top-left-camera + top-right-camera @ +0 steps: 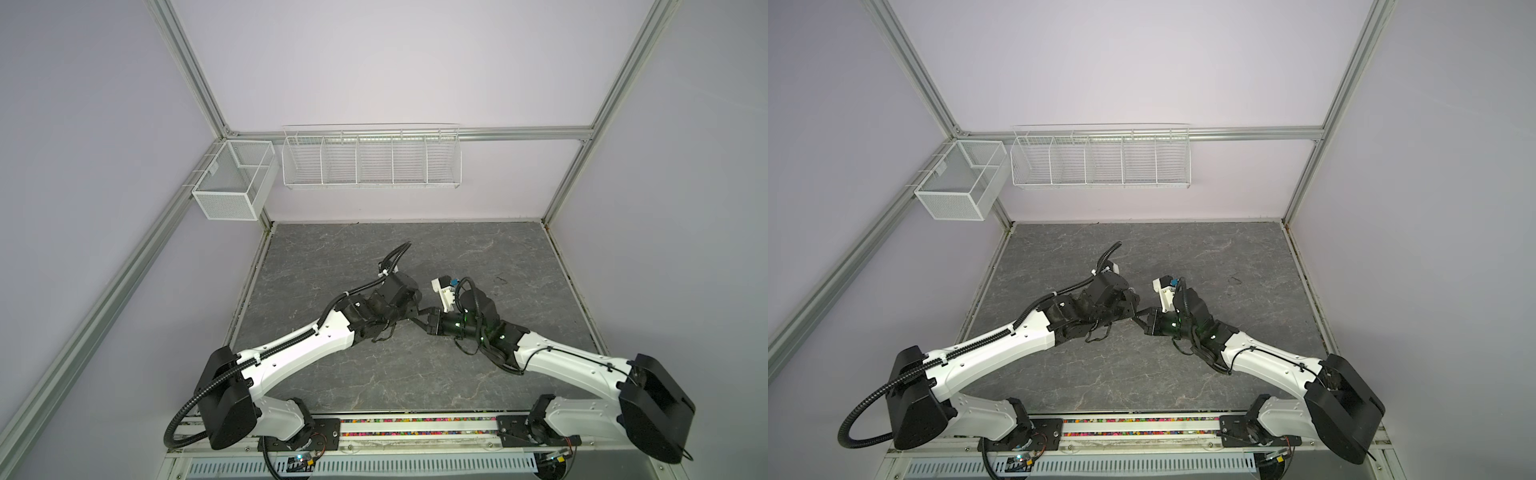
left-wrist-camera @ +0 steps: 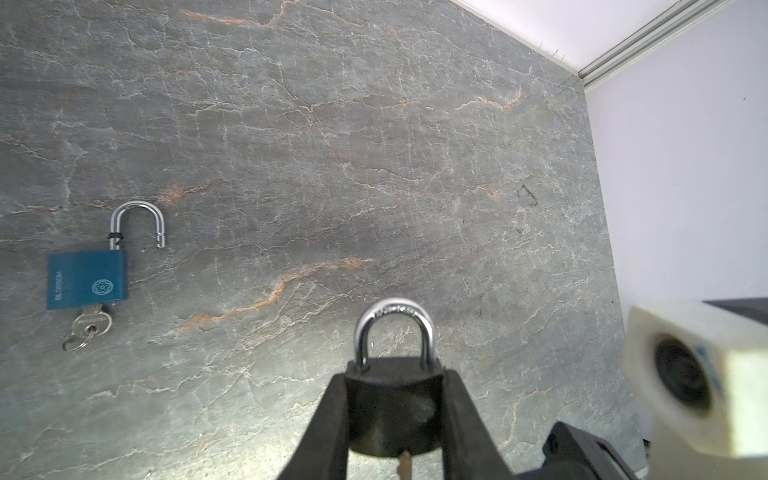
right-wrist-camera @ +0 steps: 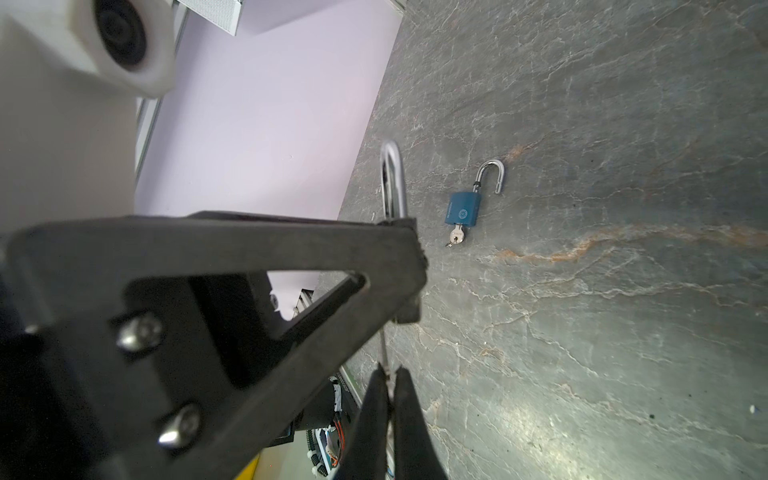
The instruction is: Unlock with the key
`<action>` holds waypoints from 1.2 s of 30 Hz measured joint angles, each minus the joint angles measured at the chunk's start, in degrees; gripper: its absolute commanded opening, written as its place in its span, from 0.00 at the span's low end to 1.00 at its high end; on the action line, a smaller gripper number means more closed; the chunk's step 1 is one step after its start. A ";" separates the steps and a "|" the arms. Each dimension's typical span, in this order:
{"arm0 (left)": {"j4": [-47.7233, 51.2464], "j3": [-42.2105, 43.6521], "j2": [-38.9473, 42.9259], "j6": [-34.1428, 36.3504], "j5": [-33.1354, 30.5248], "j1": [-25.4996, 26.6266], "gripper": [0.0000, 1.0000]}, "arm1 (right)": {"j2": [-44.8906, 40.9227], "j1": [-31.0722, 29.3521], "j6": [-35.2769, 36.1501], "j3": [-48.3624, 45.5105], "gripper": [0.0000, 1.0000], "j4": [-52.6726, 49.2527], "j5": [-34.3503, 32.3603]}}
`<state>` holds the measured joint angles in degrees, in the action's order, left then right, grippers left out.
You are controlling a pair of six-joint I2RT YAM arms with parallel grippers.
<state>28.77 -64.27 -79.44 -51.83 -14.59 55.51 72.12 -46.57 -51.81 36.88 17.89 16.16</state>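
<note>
Holding the dark padlock [image 2: 392,409] by its body, your left hand [image 2: 395,378] has its two fingers pressed on the lock's narrow side edges, and the shackle [image 2: 394,328] stands free beyond the tips with both legs seated, so it looks locked. Your right hand [image 3: 389,376] is pinched together on the key [image 3: 384,353], whose blade runs into the underside of the lock. The pair hangs above the middle of the counter [image 2: 374,166], between the two arms.

Expect the lock to be rigid metal, dense for its size, with smooth edges that could swivel between the fingers when you twist. The grip across the body is the right one, because it leaves the shackle room to spring out. The key looks thin, stiff and slick. Take it by its flat head, squarely, or it may slide in the pinch rather than turn.

The blue padlock [image 2: 86,280] lies flat on the counter well apart, its shackle swung open and its own key [image 2: 91,324] in it, so it is out of your path. The real crowding is your own wrists: the white camera housing [image 2: 698,374] on the right arm sits close beside the left hand, so a twist has little spare room. The wire baskets [image 1: 371,160] on the far wall are no concern.
</note>
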 measured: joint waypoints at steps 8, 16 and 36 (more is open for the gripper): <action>-0.31 0.00 0.17 0.00 -0.46 0.00 0.00 | 0.00 -0.04 0.85 0.04 0.06 -0.07 0.17; -1.27 0.66 0.63 -0.59 -0.50 -0.02 0.00 | 0.11 0.00 1.75 0.87 0.06 -1.20 0.17; -1.92 1.68 1.22 -0.66 -1.44 -0.35 0.00 | 1.16 0.09 3.06 1.99 0.06 -3.72 0.42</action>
<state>26.85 -62.59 -78.22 -52.49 -16.03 55.16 73.28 -46.48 -48.75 38.87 14.17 16.58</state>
